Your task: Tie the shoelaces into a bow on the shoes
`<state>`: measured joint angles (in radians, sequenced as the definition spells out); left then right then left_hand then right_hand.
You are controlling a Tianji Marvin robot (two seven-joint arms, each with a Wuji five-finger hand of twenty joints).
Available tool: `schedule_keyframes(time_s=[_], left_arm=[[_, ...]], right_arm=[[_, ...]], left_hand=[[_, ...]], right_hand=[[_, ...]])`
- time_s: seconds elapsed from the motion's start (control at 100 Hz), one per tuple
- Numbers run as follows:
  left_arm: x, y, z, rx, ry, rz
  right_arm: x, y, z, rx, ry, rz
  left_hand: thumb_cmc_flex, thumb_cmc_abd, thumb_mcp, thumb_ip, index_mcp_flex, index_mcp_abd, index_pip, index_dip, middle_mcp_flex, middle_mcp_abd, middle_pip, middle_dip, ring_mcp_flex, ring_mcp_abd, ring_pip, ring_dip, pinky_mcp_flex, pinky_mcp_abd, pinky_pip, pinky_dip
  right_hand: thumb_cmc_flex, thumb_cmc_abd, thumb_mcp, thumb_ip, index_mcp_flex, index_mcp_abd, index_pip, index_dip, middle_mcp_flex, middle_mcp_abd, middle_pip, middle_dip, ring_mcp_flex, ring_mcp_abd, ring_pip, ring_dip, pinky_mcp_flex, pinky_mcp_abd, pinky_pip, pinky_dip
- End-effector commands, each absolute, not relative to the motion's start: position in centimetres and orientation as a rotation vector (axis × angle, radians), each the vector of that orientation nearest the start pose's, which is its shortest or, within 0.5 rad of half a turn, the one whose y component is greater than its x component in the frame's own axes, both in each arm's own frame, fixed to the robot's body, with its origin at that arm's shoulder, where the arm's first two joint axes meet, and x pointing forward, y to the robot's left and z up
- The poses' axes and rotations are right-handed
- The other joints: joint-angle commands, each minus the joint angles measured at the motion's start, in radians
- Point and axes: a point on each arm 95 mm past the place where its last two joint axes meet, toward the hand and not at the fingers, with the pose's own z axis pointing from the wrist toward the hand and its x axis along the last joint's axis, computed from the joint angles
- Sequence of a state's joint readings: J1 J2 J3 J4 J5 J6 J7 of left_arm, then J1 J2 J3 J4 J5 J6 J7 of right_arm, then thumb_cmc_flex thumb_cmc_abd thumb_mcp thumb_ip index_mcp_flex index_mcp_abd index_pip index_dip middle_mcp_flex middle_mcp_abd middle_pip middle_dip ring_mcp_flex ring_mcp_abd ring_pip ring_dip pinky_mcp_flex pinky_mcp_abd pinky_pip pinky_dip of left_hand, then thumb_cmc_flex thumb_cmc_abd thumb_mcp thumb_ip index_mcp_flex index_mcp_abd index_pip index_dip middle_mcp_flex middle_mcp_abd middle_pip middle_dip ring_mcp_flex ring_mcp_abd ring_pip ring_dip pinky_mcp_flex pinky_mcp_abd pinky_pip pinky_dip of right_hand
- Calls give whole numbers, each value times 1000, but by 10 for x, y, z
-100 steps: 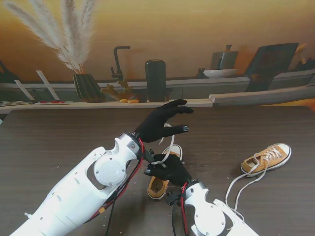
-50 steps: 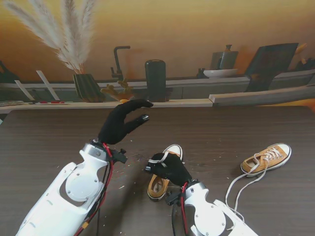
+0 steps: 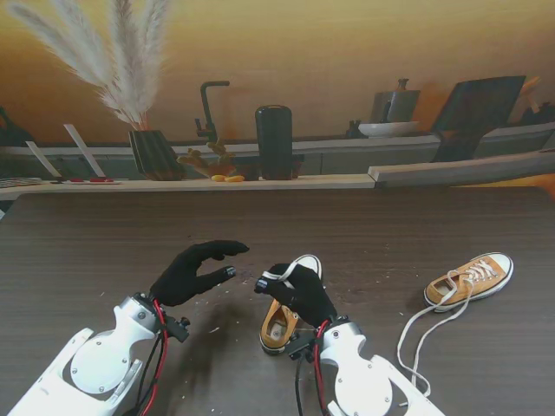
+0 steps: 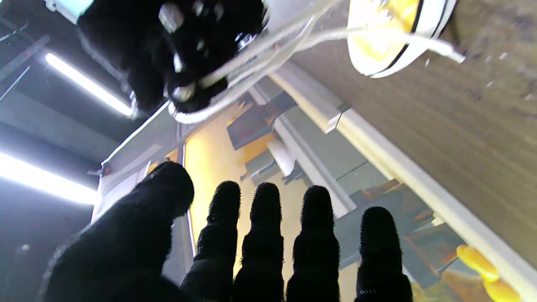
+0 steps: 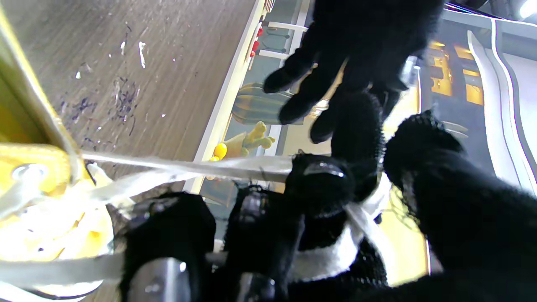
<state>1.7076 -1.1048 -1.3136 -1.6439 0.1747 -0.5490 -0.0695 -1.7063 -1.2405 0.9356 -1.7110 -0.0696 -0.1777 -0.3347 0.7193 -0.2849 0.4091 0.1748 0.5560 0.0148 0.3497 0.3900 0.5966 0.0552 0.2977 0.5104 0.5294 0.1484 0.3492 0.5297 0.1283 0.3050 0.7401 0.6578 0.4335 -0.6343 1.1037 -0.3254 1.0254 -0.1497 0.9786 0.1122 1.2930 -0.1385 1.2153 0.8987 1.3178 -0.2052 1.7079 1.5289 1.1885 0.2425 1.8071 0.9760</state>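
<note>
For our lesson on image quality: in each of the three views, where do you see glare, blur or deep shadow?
Stand view: evenly lit and sharp, soft shadow under the black-gloved left hand. Left wrist view: ceiling strip lights blow out to white; the white shoelace smears. Right wrist view: the mustard-yellow canvas shoe is overexposed and blurred, and the black-gloved right hand loses detail in shadow.

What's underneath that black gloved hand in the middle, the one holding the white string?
Under the right hand lies a mustard sneaker on the table; its open heel end and white toe show. The hand grips its white lace, hiding the eyelets and any knot.
</note>
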Motion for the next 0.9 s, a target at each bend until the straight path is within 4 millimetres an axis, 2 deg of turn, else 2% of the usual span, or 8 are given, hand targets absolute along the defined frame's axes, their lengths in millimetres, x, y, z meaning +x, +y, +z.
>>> schedule_keyframes(time_s=[0.0,0.3,0.51,0.61,0.76,0.83,0.85,0.89], left_arm=[[353,-9,-318,-1594,1209,-2452],[357,-41,-341,-1605,1308,-2469],[361,-57,-348,-1586,1332,-2491],[363,-62,-349,-1597,1302,-2508],[365,-63,-350,-1634,1249,-2521],[364,-63,-350,-1634,1253,-2521],[364,-63,-350,-1634,1255,-2522],[364,-63,-351,-1639,1257,-2523]], right_arm=[[308,140,-330,-1945,-612,-2225],[306,140,-328,-1936,-614,-2225],[304,141,-328,-1927,-631,-2216],[303,141,-327,-1926,-627,-2215],[303,140,-327,-1928,-622,-2219],[303,140,-327,-1930,-621,-2219],[303,140,-327,-1930,-620,-2219],[303,141,-327,-1931,-619,-2218]], left_hand=[[1,17,-29,12,-48,-61,-27,-21,-34,-31,-17,-3,-32,-19,-16,20,-18,-13,-18,-6],[47,-42,4,-5,-102,-55,-71,-51,-65,-36,-7,9,-33,-37,-1,38,-15,-36,-18,11],[89,-50,33,-27,-98,-127,-49,-47,-59,-44,5,16,-30,-44,13,47,-13,-44,-11,20],[141,-11,10,-85,-67,-153,0,-33,-41,-45,22,27,-19,-43,35,58,-8,-45,9,32],[206,-24,-44,-138,12,-175,118,60,-11,-48,53,51,-7,-41,58,64,-4,-44,39,35],[243,-30,-74,-159,48,-189,157,85,9,-48,62,54,-2,-41,63,64,-1,-43,46,34],[274,-18,-133,-146,53,-192,178,79,14,-51,65,55,-1,-40,66,61,-2,-43,51,27],[294,0,-167,-151,67,-196,203,81,26,-59,71,57,2,-39,69,61,-2,-42,55,24]], right_hand=[[-44,14,19,26,-12,34,-20,2,73,171,14,-10,-8,-142,48,41,17,16,287,-11],[-52,18,27,26,-13,41,-36,12,77,179,10,-17,-9,-129,47,41,15,29,287,-12],[-54,19,30,25,-10,38,-37,15,79,181,9,-19,-9,-123,47,41,15,31,287,-13],[-54,18,30,24,-3,34,-28,23,81,184,9,-20,-9,-121,47,41,14,36,287,-13],[-55,18,31,24,-7,32,-32,22,81,185,8,-20,-8,-120,47,41,14,41,287,-12],[-53,17,32,24,-7,33,-33,22,82,183,8,-21,-8,-120,47,41,14,41,287,-12],[-53,17,32,24,-7,33,-33,22,82,183,8,-21,-8,-120,47,41,14,41,287,-12],[-54,18,32,24,-7,33,-33,22,81,183,8,-21,-8,-120,47,41,14,41,287,-12]])
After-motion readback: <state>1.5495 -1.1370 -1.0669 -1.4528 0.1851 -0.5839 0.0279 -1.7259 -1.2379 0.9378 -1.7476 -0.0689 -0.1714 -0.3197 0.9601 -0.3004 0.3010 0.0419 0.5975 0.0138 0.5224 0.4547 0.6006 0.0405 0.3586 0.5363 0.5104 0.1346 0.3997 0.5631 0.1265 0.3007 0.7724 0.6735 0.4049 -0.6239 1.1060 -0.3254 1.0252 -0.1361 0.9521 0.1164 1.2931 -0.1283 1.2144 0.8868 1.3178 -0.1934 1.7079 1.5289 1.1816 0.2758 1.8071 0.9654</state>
